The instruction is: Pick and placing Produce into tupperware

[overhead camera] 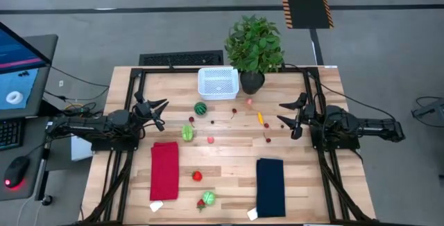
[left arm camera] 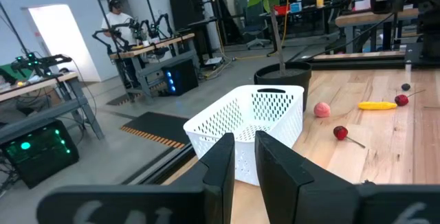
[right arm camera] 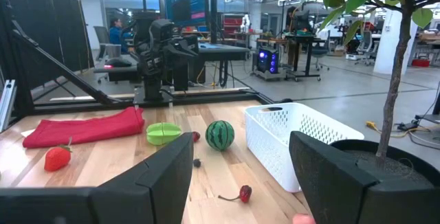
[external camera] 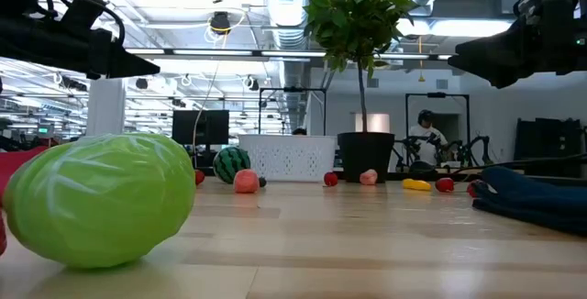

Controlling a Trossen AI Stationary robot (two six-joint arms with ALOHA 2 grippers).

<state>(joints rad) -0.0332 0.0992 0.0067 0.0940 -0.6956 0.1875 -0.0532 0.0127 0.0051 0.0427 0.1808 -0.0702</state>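
Pale wood counter [overhead camera: 229, 150] in an open workshop; produce lies scattered near the white basket [overhead camera: 218, 82]. The right wrist view shows a seated person [external camera: 425, 132] beyond. Left gripper [overhead camera: 158, 111] nearly closed, empty; right gripper [overhead camera: 288, 115] spread wide, empty.

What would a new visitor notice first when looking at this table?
Probably the leafy potted plant at the table's far edge, with the white basket just beside it, apparently empty. In front of these, small toy produce lies scattered over the wood, such as the striped watermelon. Nearer the front edge, a red cloth lies on the left and a dark blue cloth on the right.
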